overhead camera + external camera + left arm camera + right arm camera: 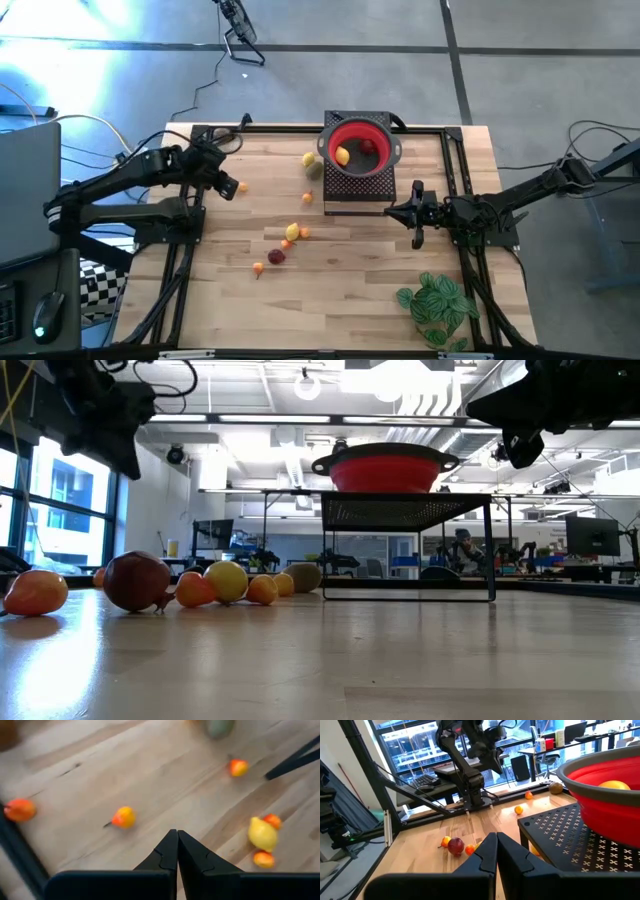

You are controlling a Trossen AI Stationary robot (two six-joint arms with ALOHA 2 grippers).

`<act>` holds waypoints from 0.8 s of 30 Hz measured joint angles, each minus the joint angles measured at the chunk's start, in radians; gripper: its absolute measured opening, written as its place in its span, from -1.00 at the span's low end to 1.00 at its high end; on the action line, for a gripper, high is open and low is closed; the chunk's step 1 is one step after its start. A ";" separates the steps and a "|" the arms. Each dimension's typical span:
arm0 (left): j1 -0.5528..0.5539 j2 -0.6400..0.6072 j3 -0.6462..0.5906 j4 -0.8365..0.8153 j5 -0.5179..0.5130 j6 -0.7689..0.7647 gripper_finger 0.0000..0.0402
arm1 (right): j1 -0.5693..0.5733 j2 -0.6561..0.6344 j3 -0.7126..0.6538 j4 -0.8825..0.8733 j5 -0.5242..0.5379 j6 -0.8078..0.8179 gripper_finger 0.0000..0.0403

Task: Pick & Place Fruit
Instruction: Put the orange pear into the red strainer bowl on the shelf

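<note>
Two fruits, one yellow and one red, are seen already inside the red bowl on the black rack, while about eleven more lie scattered on the table between the arms, so most of the task is judged left. The left gripper, pressed together and empty, hovers by an orange fruit; the right gripper, likewise closed and empty, is held beside the rack. The loose lemon lies on its side, its long axis flat along the table.

Eleven fruits are lying loose on the table, and two more are sitting in the one red bowl at twelve o'clock. One black mesh stand is carrying it, and one leafy plant is sitting at five o'clock.
</note>
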 joint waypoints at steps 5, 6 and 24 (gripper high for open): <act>0.000 0.064 0.000 -0.043 -0.047 -0.006 -0.97 | 0.000 0.000 0.000 0.000 0.000 0.000 -0.99; 0.000 0.076 0.000 -0.048 -0.048 -0.007 -0.97 | 0.000 0.000 0.000 -0.001 0.000 0.000 -0.99; 0.000 0.223 0.000 -0.048 -0.058 0.074 -0.69 | 0.000 0.000 0.000 -0.023 0.000 0.000 -0.99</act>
